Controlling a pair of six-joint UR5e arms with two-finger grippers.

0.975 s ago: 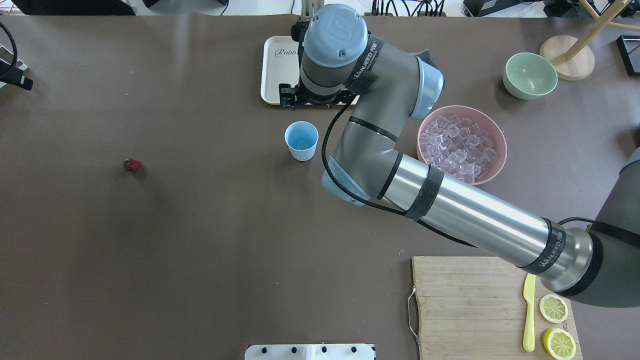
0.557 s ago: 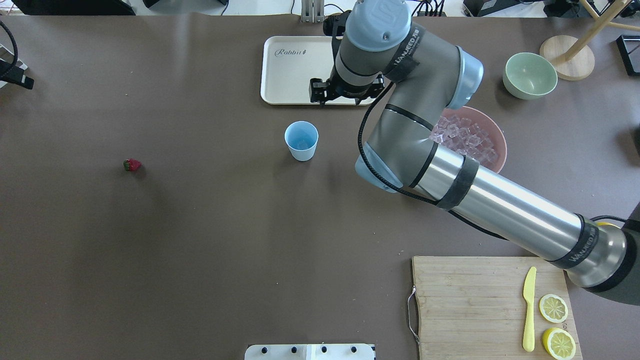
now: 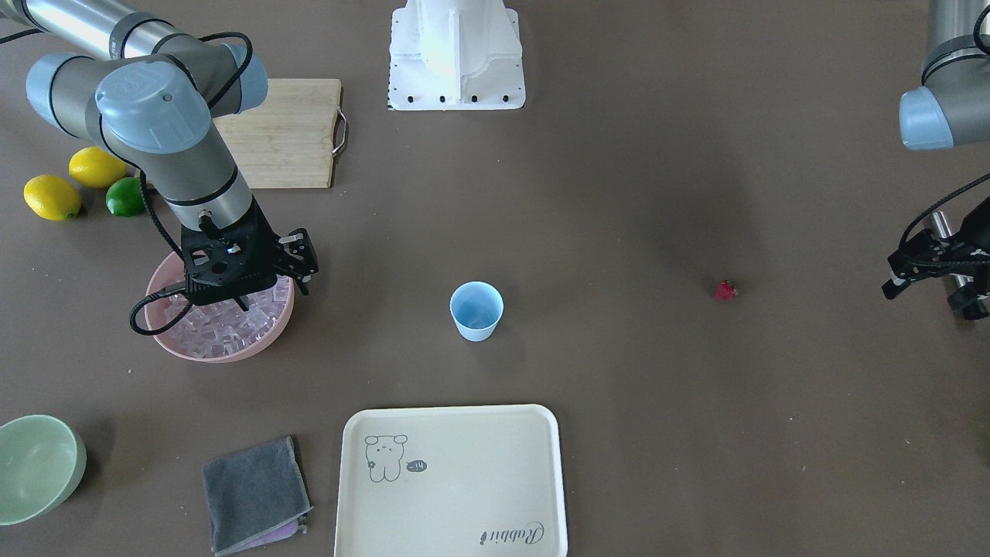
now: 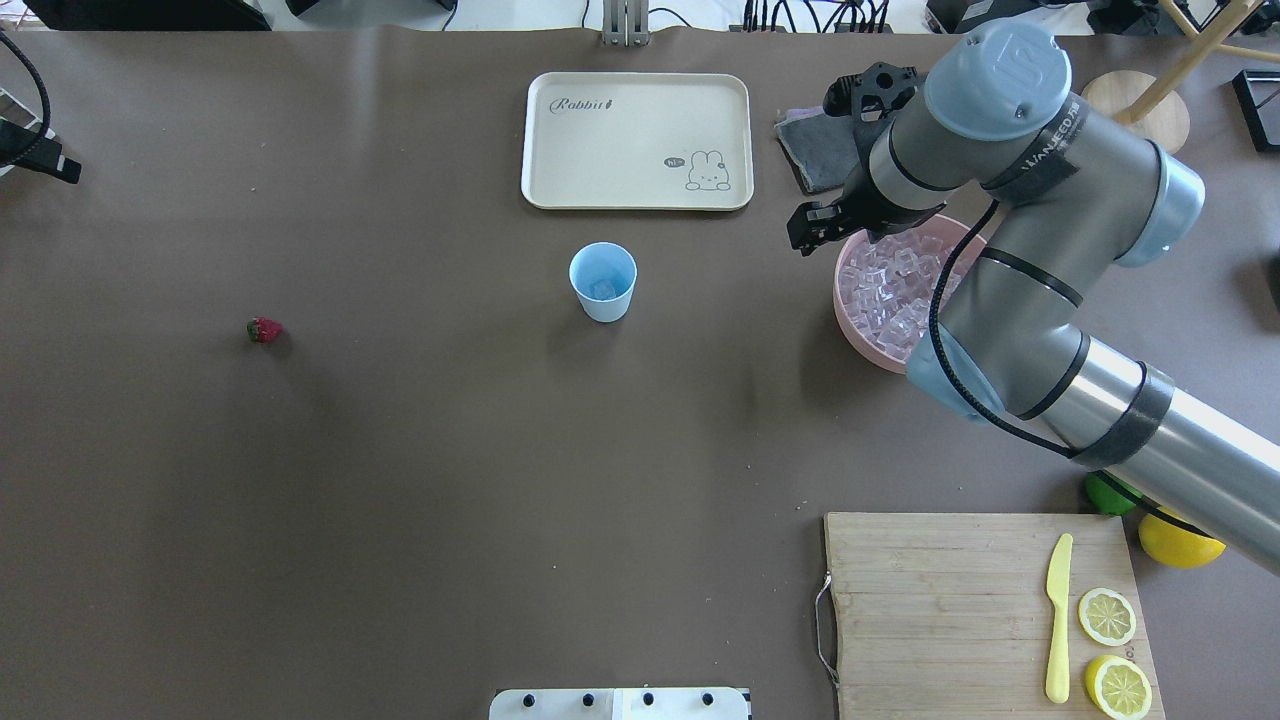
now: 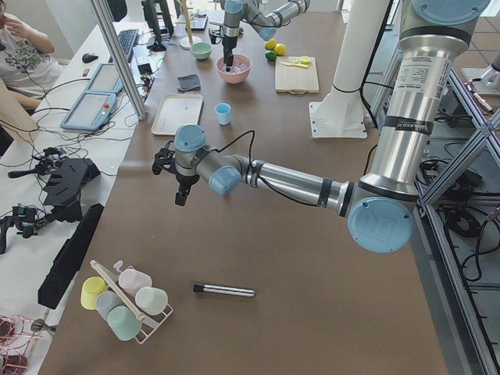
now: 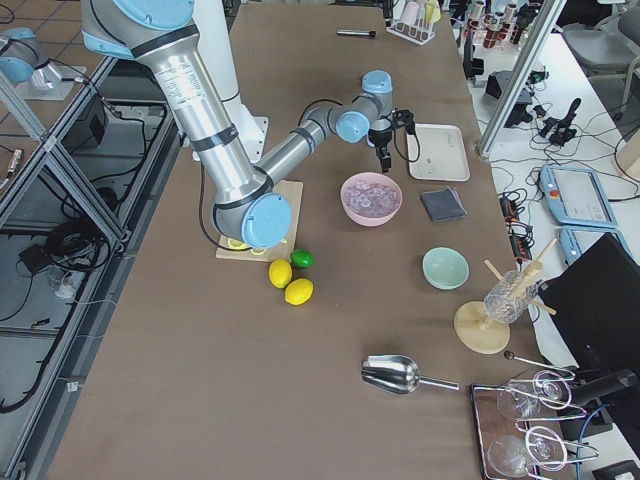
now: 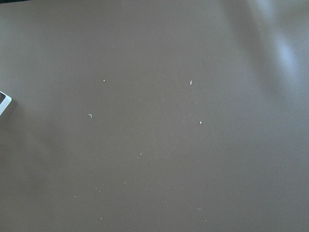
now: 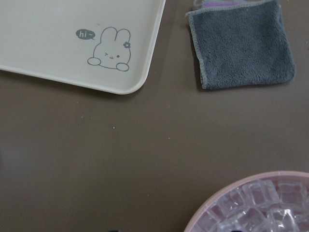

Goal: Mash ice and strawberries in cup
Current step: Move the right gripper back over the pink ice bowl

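The pale-blue cup [image 4: 603, 281] [image 3: 476, 309] stands upright mid-table with one clear cube of ice [image 4: 603, 290] inside. More ice [image 4: 885, 295] [image 8: 256, 208] fills the pink bowl [image 3: 224, 352]. One small red strawberry [image 4: 264, 329] [image 3: 725, 291] lies alone on the table, far to my left of the cup. My right gripper [image 3: 267, 298] hangs over the pink bowl's cup-side rim, open and holding nothing; it can be seen in the overhead view. My left gripper [image 3: 930, 298] hovers open over bare table beyond the strawberry.
A cream tray [image 4: 636, 140] and a grey cloth [image 4: 815, 150] lie at the far side. A pale-green bowl [image 3: 35, 464] stands beyond the pink one. The cutting board [image 4: 940, 610] carries a yellow knife and lemon slices. Two lemons and a lime [image 3: 124, 197] sit beside it.
My right arm has swung to the right, from above the tray near the cup to above the pink bowl. Cup and strawberry have not moved.
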